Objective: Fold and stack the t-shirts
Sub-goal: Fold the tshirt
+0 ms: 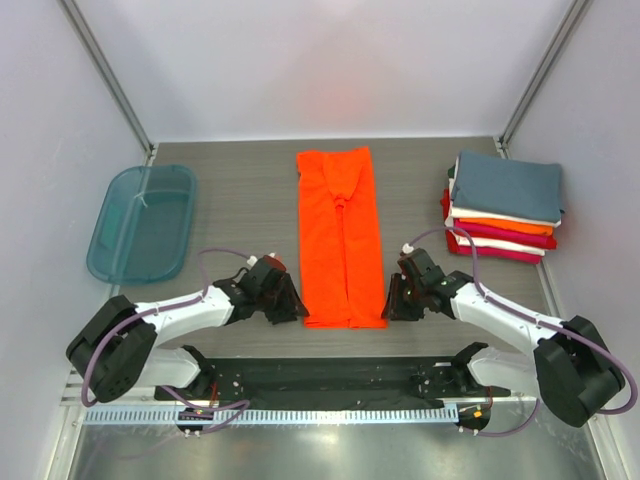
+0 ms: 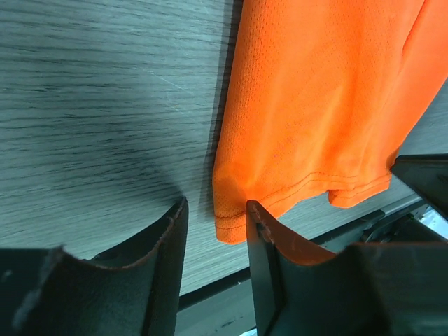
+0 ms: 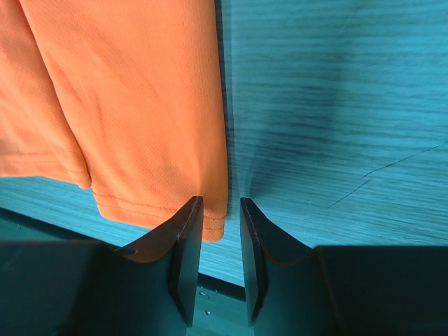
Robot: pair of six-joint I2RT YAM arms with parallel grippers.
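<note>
A bright orange t-shirt (image 1: 340, 238) lies folded into a long strip on the middle of the table, hem towards me. My left gripper (image 1: 296, 308) sits low at its near left corner. In the left wrist view that hem corner (image 2: 231, 222) lies in the gap of the open left gripper (image 2: 217, 203), the shirt running on under the right finger. My right gripper (image 1: 390, 303) is at the near right corner. There its jaws (image 3: 220, 199) stand narrowly apart astride the shirt's edge (image 3: 215, 222). A stack of folded t-shirts (image 1: 505, 205), slate blue-grey on top, rests at the back right.
A translucent teal tub (image 1: 142, 222) stands at the left of the table. A black strip (image 1: 330, 380) runs along the near edge just in front of both grippers. Metal frame posts rise at the back corners.
</note>
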